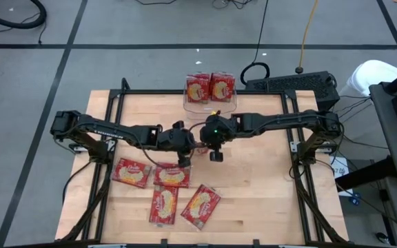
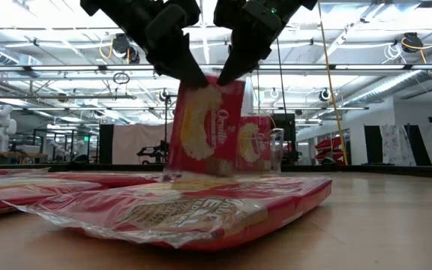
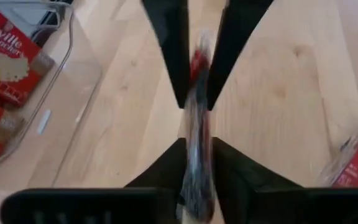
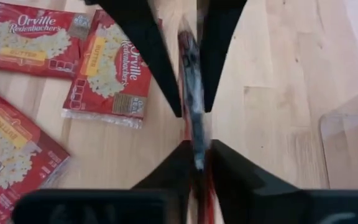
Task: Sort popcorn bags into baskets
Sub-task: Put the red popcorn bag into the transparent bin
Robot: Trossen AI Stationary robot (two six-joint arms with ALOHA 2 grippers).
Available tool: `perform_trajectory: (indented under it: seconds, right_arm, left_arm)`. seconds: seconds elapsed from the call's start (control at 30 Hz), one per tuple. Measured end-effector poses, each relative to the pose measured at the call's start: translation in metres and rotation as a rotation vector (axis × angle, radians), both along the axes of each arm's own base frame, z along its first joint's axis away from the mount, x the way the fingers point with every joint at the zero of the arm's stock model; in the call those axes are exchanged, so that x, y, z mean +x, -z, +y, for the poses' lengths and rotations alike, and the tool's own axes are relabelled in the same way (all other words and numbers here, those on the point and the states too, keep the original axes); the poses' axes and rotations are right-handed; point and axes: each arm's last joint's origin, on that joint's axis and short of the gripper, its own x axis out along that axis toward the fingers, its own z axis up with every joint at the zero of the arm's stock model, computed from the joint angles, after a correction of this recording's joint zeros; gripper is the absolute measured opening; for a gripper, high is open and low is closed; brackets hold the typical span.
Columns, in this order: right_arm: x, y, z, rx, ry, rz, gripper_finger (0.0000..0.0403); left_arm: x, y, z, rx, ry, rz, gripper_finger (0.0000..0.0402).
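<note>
Four flat bags (image 1: 165, 186), two binned (image 1: 210, 88), one held (image 2: 205, 127).

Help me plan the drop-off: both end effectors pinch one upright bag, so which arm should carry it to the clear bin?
Right, probably. The right end effector grips the bag beside the left end effector, and sits more squarely before the bin, which holds two bags.
</note>
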Motion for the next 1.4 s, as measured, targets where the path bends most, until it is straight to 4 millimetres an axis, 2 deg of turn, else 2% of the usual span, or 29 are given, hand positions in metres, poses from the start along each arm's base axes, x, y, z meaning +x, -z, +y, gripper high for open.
perform_trajectory:
  seconds: [0.1,0.17,0.33,0.43,0.67,0.9,1.13,1.4]
  right_arm:
    - [0.000,0.000,0.000,-0.001,0.000,0.000,0.0017]
    - [-0.002,-0.002,0.000,-0.001,0.001,0.006,0.0005]
    - [-0.008,-0.005,0.000,0.001,0.005,0.029,0.0003]
    - [-0.008,-0.005,0.000,0.000,0.004,0.029,0.0001]
    - [-0.012,-0.011,-0.001,-0.063,0.016,0.022,0.0000]
    - [-0.041,-0.051,-0.011,-0.123,0.042,-0.074,0.0000]
    - [-0.070,-0.085,-0.036,-0.206,0.102,-0.192,0.0000]
    - [-0.090,-0.098,-0.085,-0.324,0.200,-0.231,0.0000]
  left_arm:
    - [0.000,0.000,0.003,-0.026,-0.047,-0.009,0.0121]
    - [-0.003,-0.003,0.005,0.016,-0.077,-0.009,0.0157]
    - [-0.020,-0.023,0.006,0.048,-0.136,-0.027,0.0237]
    - [-0.024,-0.028,0.003,0.046,-0.127,-0.040,0.0263]
    - [-0.038,-0.030,-0.003,0.094,-0.144,0.030,0.0273]
    - [-0.049,-0.028,0.001,0.118,-0.256,0.096,0.0273]
    - [-0.049,-0.029,0.001,0.112,-0.259,0.086,0.0273]
    - [-0.048,-0.028,0.001,0.084,-0.281,0.079,0.0273]
